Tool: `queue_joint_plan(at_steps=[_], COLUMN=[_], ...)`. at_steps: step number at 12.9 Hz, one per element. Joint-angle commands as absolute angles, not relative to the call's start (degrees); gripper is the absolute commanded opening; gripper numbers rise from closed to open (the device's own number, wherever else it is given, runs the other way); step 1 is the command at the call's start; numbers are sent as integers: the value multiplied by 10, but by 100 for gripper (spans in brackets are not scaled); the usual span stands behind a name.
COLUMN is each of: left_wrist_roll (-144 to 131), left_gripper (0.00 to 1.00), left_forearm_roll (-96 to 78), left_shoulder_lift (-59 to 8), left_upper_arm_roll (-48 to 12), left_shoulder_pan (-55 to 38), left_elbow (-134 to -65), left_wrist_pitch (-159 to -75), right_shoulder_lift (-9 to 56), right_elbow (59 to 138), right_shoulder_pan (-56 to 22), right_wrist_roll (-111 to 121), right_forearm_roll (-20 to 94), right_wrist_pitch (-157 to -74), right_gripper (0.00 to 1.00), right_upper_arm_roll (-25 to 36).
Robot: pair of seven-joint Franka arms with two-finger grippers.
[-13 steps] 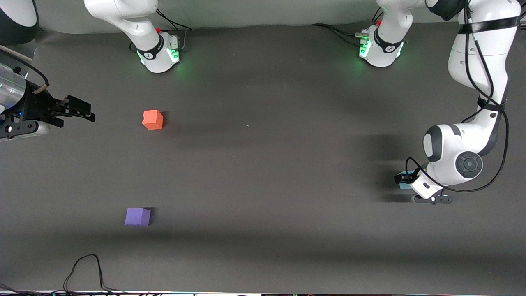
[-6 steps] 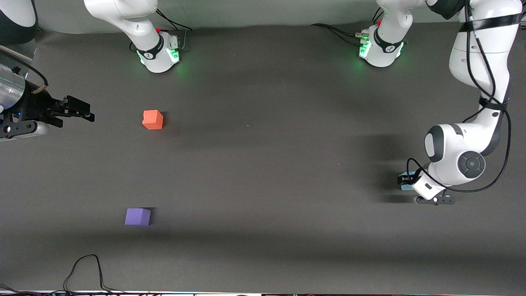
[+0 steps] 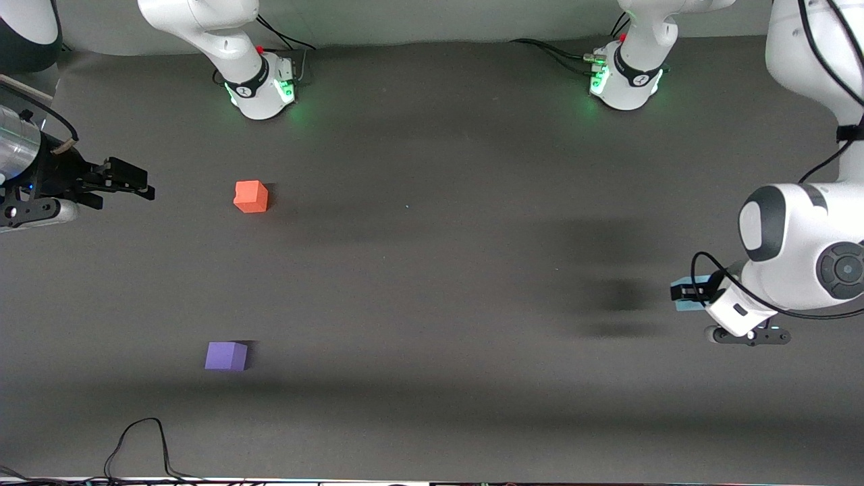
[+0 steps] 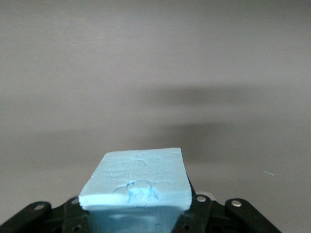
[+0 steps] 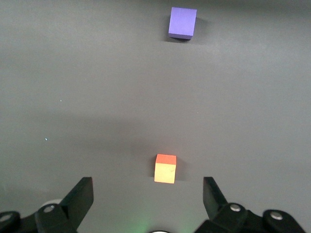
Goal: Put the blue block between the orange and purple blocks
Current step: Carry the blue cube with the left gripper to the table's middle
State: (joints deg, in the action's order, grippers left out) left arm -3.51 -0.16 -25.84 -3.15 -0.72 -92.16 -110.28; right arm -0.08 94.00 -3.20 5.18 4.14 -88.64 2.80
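Observation:
The blue block [image 3: 689,306] is a light sky-blue cube held in my left gripper [image 3: 690,291], which is shut on it and holds it above the mat at the left arm's end of the table. In the left wrist view the block [image 4: 136,179] fills the space between the jaws of the gripper [image 4: 137,216]. The orange block [image 3: 250,196] and the purple block [image 3: 226,356] sit on the mat toward the right arm's end, the purple one nearer the front camera. My right gripper [image 3: 132,181] is open and empty, high above the mat. The purple block [image 5: 182,22] also shows in the right wrist view.
The dark grey mat [image 3: 432,270] covers the table. A black cable [image 3: 138,442] loops on the mat's edge nearest the front camera, near the purple block. The two arm bases [image 3: 260,84] [image 3: 624,77] stand along the edge farthest from the camera.
My left gripper has risen off the mat with the blue block in it and shifted toward the left arm's end; its shadow now lies apart from it. The right arm has not moved.

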Motion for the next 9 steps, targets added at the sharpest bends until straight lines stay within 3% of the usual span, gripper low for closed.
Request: queue_joint_plan(at_steps=[1,4,9], left_wrist_roll=[-160,-325,-472], left_gripper=[43,43,43], left_forearm_roll=[-4,-4,3], left_shoulder_lift=[-265,-293,-392], left_upper_arm_roll=[-68,-84,-82], left_shoulder_pan=[-64,-168,-341], left_elbow=[-870,-846,-712], left_wrist_pitch=[-1057,-1067,-1090], right_shoulder_lift=[-11,-11,-11], right_elbow=[945,945,945], right_shoulder_pan=[-38,-38,-38], right_wrist_roll=[64,63,63], right_forearm_roll=[39,39,39], right_wrist_pitch=[-882,-882,-882], right_gripper=[100,100,100], right_upper_arm_roll=[33,33,33])
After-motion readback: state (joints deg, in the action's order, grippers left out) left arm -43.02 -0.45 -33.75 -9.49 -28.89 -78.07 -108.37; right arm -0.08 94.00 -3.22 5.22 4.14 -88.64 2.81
